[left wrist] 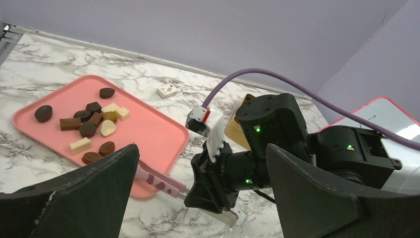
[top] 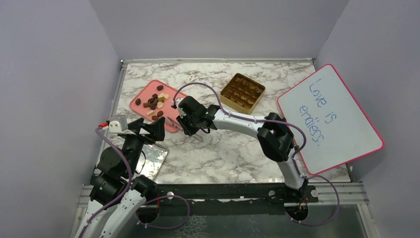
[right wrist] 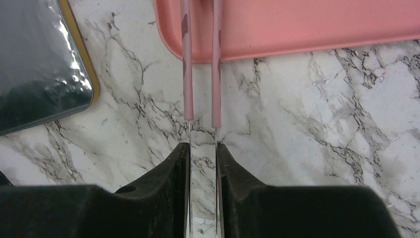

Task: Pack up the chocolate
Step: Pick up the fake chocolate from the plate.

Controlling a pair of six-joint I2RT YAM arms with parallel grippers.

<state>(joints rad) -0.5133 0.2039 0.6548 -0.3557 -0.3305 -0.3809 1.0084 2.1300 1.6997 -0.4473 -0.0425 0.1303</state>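
Brown for the most part, with a few tan and cream ones among them, the small bite-sized chocolate pieces [left wrist: 88, 130] lie loose in a cluster on the flat pink plastic tray [left wrist: 148, 129]. They are ahead of our right gripper [right wrist: 203, 148] and a little to its left, and nothing touches them. We judge them light, rigid and smooth. A hard pinch would likely scar their moulded tops or send one skidding. The best hold looks to be low across two opposite sides of a single piece, with gentle pressure. A piece at the cluster's edge leaves room for the tips.

Our right gripper is clamped on the rear end of the long pink tweezers [right wrist: 216, 69]. Their two arms run straight forward from it, slightly apart, and cross the tray's near rim. The tips lie beyond what the wrist view shows, and we cannot tell whether the arms rest on the rim.

Ahead of that gripper and off to its right, well apart from the tray, sits the square gold box with gridded compartments [top: 236, 105]. All its cells look empty. Ahead and to its left, our left gripper [top: 147, 128] hangs near the tray's corner with its jaws wide apart, holding nothing. A shiny silver lid [right wrist: 39, 64] lies on the marbled bench [top: 223, 153] beside it.
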